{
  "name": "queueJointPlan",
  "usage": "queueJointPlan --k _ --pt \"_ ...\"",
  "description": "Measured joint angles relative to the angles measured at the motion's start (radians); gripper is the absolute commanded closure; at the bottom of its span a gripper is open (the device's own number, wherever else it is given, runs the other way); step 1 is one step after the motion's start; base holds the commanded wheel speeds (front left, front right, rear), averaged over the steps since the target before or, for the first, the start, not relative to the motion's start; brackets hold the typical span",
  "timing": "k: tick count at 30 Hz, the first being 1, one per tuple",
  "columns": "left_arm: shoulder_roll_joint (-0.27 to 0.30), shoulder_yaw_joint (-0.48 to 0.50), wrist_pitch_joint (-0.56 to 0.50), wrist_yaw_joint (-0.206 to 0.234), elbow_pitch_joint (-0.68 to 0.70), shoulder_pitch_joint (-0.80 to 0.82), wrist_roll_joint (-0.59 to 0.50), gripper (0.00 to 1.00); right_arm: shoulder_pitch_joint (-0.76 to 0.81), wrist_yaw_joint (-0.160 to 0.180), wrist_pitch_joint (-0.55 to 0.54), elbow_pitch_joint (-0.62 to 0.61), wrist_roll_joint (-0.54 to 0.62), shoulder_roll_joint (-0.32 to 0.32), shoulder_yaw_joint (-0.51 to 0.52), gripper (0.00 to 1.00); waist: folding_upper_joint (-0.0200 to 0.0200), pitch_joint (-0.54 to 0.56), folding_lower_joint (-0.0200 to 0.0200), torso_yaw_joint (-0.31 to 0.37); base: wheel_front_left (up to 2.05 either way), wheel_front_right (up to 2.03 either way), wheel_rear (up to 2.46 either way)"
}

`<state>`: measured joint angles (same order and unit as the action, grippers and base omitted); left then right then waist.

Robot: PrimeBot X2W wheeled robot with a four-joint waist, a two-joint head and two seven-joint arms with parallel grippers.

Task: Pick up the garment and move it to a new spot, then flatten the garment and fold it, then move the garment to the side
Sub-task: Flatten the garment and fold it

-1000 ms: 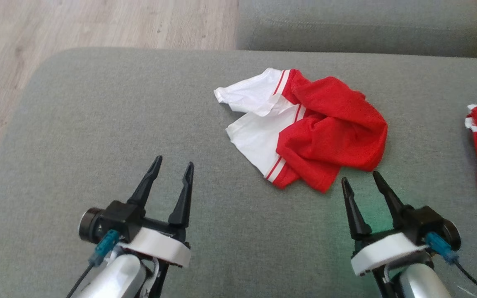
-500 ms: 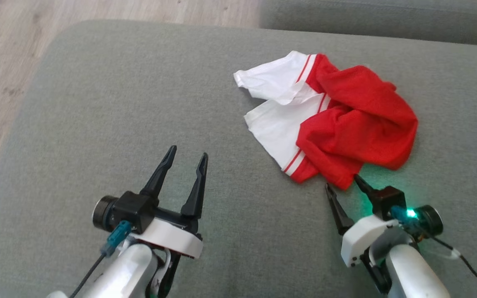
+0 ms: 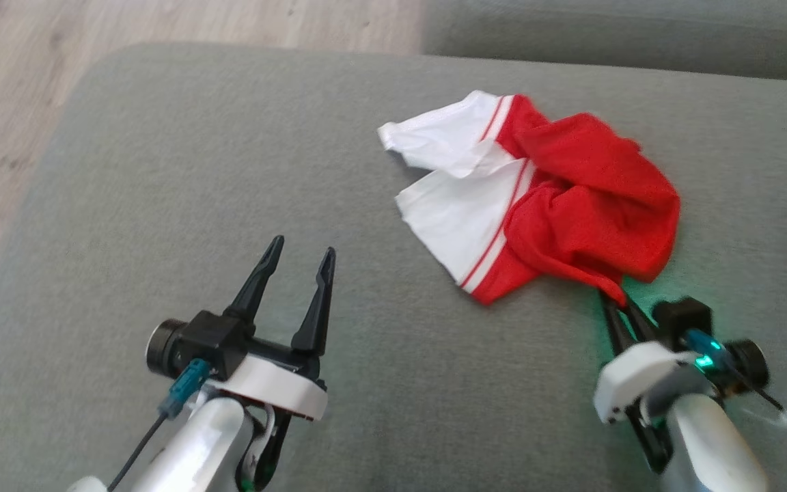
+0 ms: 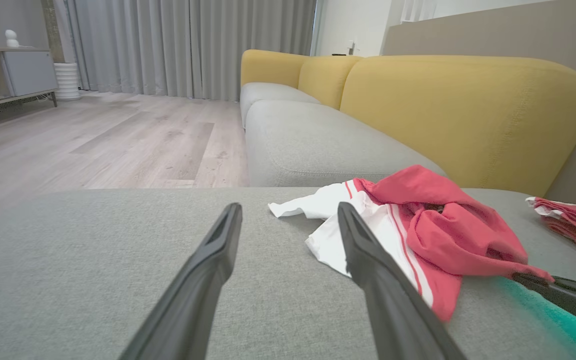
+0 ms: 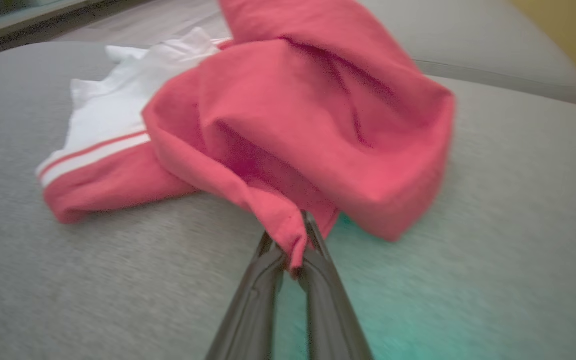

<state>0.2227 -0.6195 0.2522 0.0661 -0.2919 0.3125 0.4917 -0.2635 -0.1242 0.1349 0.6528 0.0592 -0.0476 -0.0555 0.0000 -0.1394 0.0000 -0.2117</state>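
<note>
On the cushion (image 3: 161, 171), the right gripper (image 3: 617, 301) pinches a corner of the garment (image 3: 571, 205); the left gripper (image 3: 302, 246) gapes empty.

Home living room. Grey sofa seat (image 4: 93, 260) under the left gripper (image 4: 288, 212), yellow back cushions (image 4: 463, 115) ahead-right of it. Wood-plank floor (image 4: 118, 135) ahead-left, floor-length grey curtains (image 4: 188, 45) far beyond it. Low cabinet (image 4: 28, 72) far left, possibly a TV unit, too distant to tell; white ribbed pot (image 4: 66, 80) beside it.

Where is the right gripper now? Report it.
Head view, lower right: the right gripper is shut on the near corner of the garment, which lies on the grey cushion.
</note>
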Motion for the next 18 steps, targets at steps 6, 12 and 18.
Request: queueJointPlan --k 6,12,18 --pt "0.0 0.022 0.0 -0.008 -0.001 -0.028 -0.01 0.0 0.09 0.0 0.012 -0.058 0.008 0.001 0.123 1.0 0.0 0.043 0.0 0.067 0.0 0.0 0.0" --pt "-0.005 0.037 0.0 -0.014 -0.001 -0.053 -0.019 0.0 0.163 0.0 -0.019 -0.169 0.051 0.002 0.258 1.0 0.0 0.084 -0.0001 0.138 0.0 0.0 0.0" --pt "-0.017 0.04 0.0 -0.022 -0.001 -0.066 -0.027 0.0 0.205 0.0 -0.058 -0.221 0.067 0.004 0.317 1.0 0.0 0.118 -0.0001 0.173 0.0 0.0 0.0"
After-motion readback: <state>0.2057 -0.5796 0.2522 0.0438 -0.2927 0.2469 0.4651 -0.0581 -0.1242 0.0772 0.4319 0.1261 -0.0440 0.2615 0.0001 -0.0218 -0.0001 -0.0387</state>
